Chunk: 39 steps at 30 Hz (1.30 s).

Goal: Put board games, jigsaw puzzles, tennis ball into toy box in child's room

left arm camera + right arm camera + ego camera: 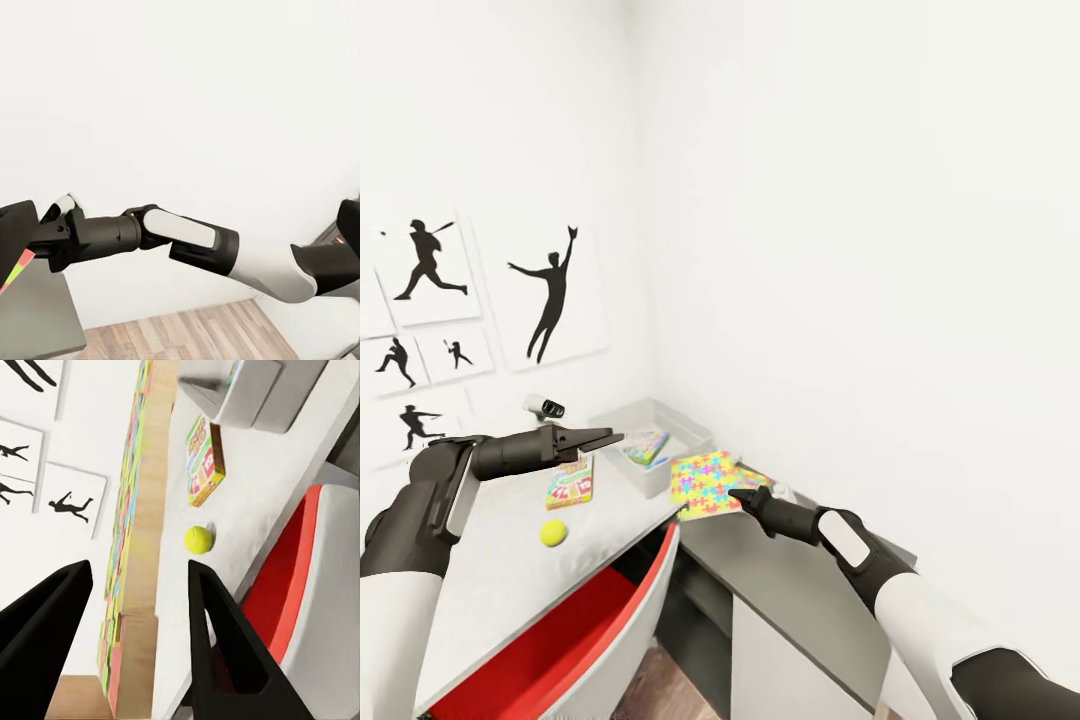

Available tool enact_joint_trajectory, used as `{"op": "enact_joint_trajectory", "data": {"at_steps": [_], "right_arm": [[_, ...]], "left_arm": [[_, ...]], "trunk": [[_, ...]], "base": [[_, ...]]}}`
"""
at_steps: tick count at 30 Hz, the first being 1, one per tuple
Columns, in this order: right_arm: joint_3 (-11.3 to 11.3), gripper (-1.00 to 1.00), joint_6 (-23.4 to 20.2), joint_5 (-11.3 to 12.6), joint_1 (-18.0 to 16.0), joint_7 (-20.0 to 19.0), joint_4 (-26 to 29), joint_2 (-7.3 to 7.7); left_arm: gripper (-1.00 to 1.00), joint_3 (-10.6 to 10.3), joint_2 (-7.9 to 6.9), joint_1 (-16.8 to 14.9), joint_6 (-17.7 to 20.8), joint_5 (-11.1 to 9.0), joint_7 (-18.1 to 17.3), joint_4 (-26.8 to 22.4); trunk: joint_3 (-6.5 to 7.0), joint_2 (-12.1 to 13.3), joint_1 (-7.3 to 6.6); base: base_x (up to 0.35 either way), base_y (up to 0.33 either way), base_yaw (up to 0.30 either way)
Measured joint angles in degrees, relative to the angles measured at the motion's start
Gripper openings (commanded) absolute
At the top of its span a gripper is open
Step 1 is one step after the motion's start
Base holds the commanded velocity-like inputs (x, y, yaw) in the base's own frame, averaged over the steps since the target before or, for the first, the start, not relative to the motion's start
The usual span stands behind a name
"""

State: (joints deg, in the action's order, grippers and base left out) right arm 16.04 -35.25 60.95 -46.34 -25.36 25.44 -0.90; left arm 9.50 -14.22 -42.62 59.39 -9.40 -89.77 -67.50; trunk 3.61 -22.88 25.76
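My right gripper [738, 494] is open, and its fingers [217, 637] straddle the near edge of a multicoloured jigsaw puzzle [705, 483], which is seen edge-on [124, 547] in the right wrist view. A corner of a second puzzle [757, 477] peeks out behind it. The grey toy box [678, 428] stands in the table's far corner with a printed board game [643, 446] inside. Another board game [570, 482] and the yellow tennis ball [553, 532] lie on the pale table [490, 570]. My left gripper [605, 438] hovers open above the table beside the toy box, holding nothing.
A red-and-white chair [590, 620] is tucked under the table's front edge. White walls meet right behind the toy box, and silhouette posters [550, 290] hang on the left wall. A small grey camera sits on my left wrist. Wood floor [187, 337] lies below.
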Motion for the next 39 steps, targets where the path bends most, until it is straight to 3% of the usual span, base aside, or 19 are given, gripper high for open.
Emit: {"op": "enact_joint_trajectory", "data": {"at_steps": [25,39], "right_arm": [[0.0,-1.00,-0.1,0.0,0.0,0.0,0.0,0.07],[0.0,-1.00,-0.1,0.1,0.0,0.0,0.0,0.09]], "left_arm": [[1.00,0.4,0.07,0.0,0.0,-0.1,0.0,-0.1],[1.00,0.4,0.00,0.0,0.0,-0.1,0.0,-0.1]], "trunk": [[1.37,0.0,-0.02],[1.49,0.0,-0.01]], "base": [[0.037,0.022,0.245],[0.042,0.009,0.032]]}}
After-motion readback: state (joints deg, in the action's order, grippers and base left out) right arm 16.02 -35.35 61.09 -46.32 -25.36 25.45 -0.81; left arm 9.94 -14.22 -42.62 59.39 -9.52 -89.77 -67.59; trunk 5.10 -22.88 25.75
